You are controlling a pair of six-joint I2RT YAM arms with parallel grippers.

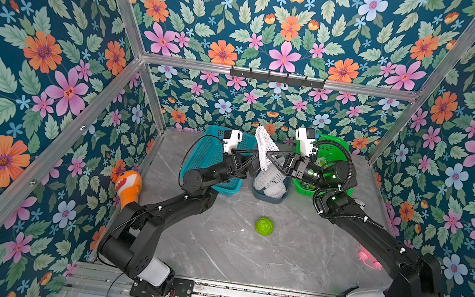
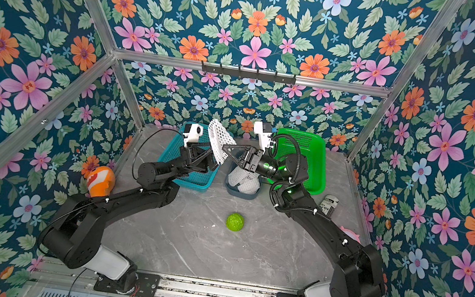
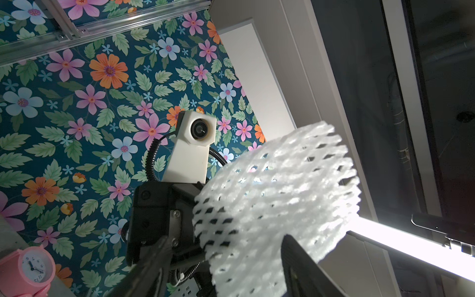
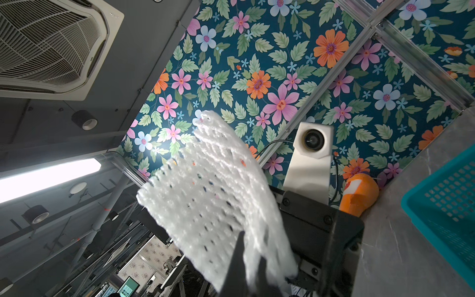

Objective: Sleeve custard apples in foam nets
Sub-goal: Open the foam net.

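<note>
One custard apple [image 1: 264,226] [image 2: 234,221], green and bumpy, lies alone on the grey table in front of both arms. A white foam net [image 1: 264,142] [image 2: 220,137] is held up in the air over the back of the table. My right gripper [image 1: 271,155] [image 4: 250,262] is shut on the net's lower edge [image 4: 213,190]. My left gripper [image 1: 257,159] [image 3: 227,259] faces it from the other side with its jaws wide apart and the net [image 3: 277,185] between them. More foam nets [image 1: 271,183] fill a small dark bin below.
A teal basket [image 1: 208,151] stands at the back left and a green basket [image 1: 337,145] at the back right, with the dark bin [image 1: 267,198] between them. An orange fish toy [image 1: 128,185] sits at the left edge, a pink clock [image 1: 368,260] and a can [image 2: 329,205] at the right.
</note>
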